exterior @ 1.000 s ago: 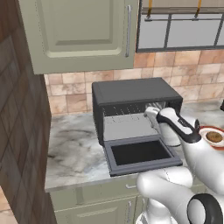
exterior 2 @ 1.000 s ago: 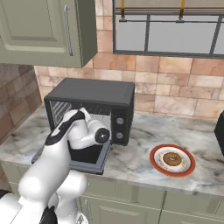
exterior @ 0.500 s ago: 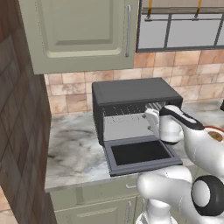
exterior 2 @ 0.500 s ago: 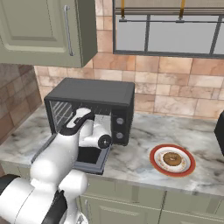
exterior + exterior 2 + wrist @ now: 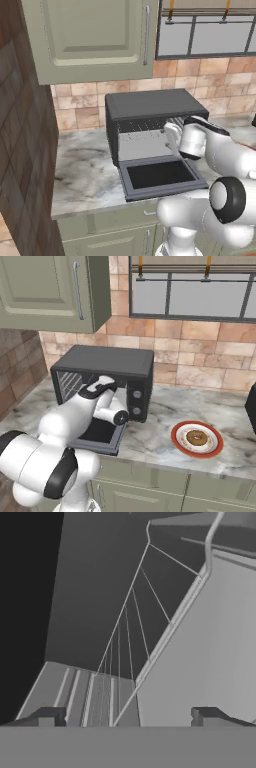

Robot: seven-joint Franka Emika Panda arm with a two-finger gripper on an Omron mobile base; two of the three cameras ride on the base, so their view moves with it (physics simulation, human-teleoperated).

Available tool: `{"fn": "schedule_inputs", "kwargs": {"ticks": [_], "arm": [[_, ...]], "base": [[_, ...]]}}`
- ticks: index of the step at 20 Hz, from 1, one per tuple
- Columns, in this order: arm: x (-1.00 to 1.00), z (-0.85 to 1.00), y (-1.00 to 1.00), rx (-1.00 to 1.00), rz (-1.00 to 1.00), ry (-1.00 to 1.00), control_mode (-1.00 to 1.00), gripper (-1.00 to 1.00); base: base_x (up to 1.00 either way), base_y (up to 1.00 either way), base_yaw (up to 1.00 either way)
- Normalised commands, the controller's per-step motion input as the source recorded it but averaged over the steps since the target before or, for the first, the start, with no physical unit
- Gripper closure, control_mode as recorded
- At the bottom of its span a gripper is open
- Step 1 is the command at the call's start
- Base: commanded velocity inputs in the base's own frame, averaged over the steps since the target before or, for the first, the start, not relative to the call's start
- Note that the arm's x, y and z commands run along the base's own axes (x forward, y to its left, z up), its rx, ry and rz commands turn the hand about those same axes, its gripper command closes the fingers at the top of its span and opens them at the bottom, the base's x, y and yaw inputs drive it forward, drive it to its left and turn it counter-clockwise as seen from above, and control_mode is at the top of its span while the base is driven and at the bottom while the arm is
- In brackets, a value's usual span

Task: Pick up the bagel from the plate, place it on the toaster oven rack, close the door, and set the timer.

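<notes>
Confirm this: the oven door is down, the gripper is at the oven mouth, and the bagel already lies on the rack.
Wrong on the bagel: the right base view shows it on the plate, on the counter to the oven's right. The door is down and the gripper is open at the oven mouth by the rack.

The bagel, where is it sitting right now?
In the right base view the bagel lies in the middle of the plate on the marble counter, to the right of the black toaster oven, whose door hangs open.
</notes>
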Motion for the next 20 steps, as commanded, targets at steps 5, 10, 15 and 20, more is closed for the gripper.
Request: {"fn": "schedule_inputs", "kwargs": {"ticks": [5,10,15,20], "arm": [[0.30,-0.05,0.00,0.00,0.00,0.00,-1.00,-1.00],[0.30,-0.10,0.00,0.00,0.00,0.00,-1.00,-1.00],[0.29,-0.18,0.00,0.00,0.00,0.00,-1.00,-1.00],[0.29,-0.23,0.00,0.00,0.00,0.00,-1.00,-1.00]], "base": [[0.00,0.00,0.00],[0.00,0.00,0.00],[0.00,0.00,0.00],[0.00,0.00,0.00]]}}
